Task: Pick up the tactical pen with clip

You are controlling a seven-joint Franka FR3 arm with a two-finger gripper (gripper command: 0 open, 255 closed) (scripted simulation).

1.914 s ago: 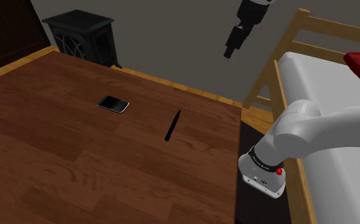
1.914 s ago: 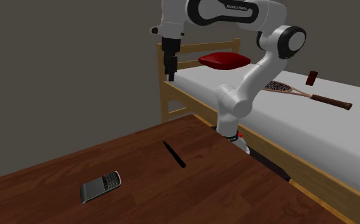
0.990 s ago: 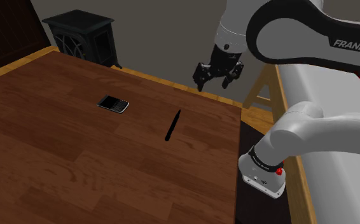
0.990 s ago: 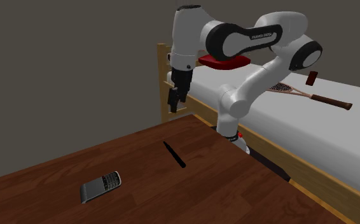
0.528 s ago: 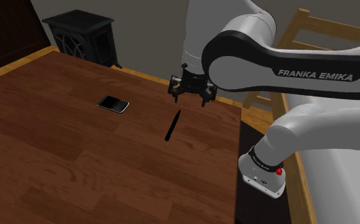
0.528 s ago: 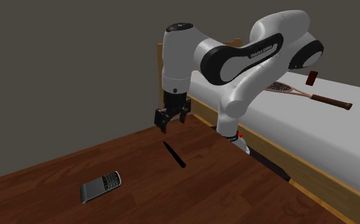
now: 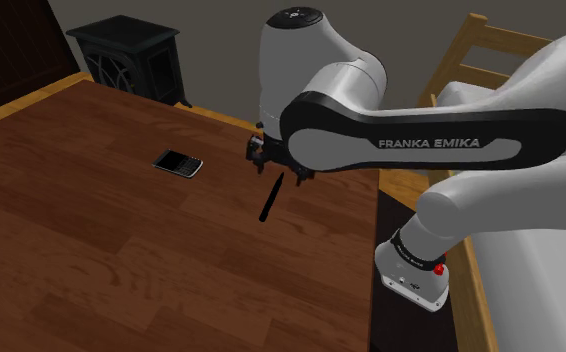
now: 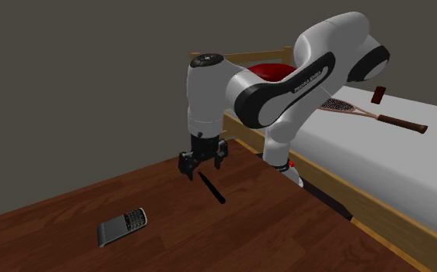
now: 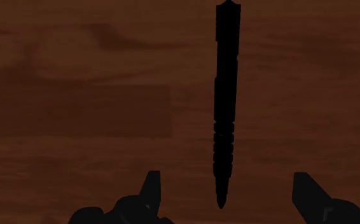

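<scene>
Fingers (image 9: 148, 191) of the black hand (image 9: 226, 178) stand wide apart and hold nothing; in the wrist view the tapered end of the black tactical pen (image 9: 226, 95) lies between them, touched by neither, while the rest of its ribbed barrel runs straight away from the hand across the wood grain. In the second exterior view the hand (image 8: 201, 164) hangs pointing down, close above the pen's (image 8: 211, 188) far end, and in the shoulder view the hand (image 7: 279, 168) sits just over the upper end of the pen (image 7: 270, 198). The pen lies flat on the dark wooden bench (image 7: 91, 260), near the bench's side that faces the bed. A keypad phone (image 7: 178, 162) lies face up on the bench, well apart from the pen, toward the shoulder view's left; in the second exterior view this phone (image 8: 122, 226) is nearer the camera than the pen. The white arm (image 7: 421, 140) bends over from its stand (image 7: 416, 270) beside the bench (image 8: 271, 232). Past the bench's far corner in the shoulder view stands a black stove (image 7: 131, 55). Behind the arm a wooden-framed bed (image 8: 379, 162) with a white mattress carries a red pillow (image 8: 275, 71) and a racket (image 8: 364, 112).
</scene>
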